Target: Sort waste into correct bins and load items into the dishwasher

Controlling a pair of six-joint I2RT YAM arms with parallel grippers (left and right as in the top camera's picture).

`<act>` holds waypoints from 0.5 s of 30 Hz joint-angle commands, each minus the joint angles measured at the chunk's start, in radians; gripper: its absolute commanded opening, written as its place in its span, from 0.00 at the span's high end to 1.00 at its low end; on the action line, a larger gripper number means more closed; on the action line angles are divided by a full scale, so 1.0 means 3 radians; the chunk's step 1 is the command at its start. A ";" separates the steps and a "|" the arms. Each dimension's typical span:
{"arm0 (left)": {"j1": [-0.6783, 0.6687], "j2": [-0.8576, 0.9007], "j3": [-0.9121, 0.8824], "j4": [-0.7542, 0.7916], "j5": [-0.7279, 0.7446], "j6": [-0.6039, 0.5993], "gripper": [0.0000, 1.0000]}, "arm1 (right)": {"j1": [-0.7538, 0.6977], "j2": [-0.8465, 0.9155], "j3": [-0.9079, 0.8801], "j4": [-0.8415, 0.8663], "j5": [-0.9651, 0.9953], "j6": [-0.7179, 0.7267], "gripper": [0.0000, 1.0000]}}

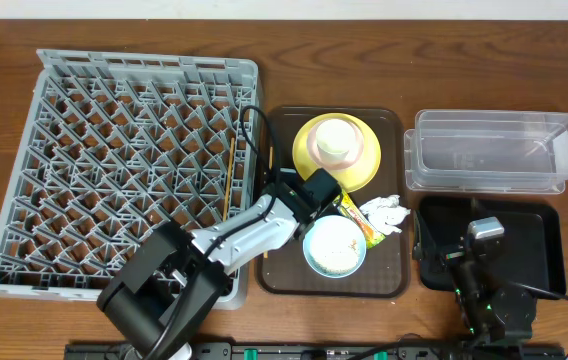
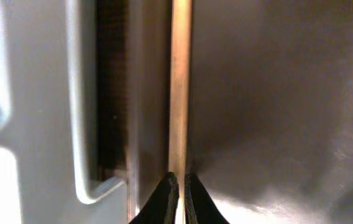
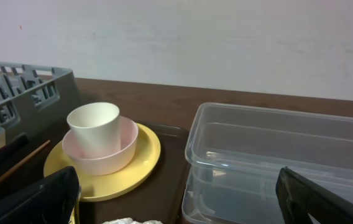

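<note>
- Closest in the left wrist view, the left pincer [image 2: 178,186] has its dark fingertips pressed together on a thin wooden chopstick [image 2: 178,93], which runs straight away from them.
- The wall of the grey dish rack [image 2: 33,112] stands just left of the stick. The glossy dark surface on the right is probably the brown serving tray [image 1: 294,275].
- The step in hand appears to be carrying this chopstick into the rack.
- To do it well, the arm should lift until the stick's far end clears the rack wall. It should keep the stick level, since so thin a piece may pivot in the pinch, and lay it along a lattice channel before releasing.
- The right pincer [image 3: 176,186] hangs spread and empty above the black tray [image 1: 539,240], beside the clear tub [image 1: 494,150], well apart from the work.
</note>
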 commanded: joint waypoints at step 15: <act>-0.0006 0.0043 -0.0259 0.0319 0.0417 -0.0039 0.88 | -0.0001 -0.0018 -0.0004 -0.0014 -0.0004 0.0023 0.01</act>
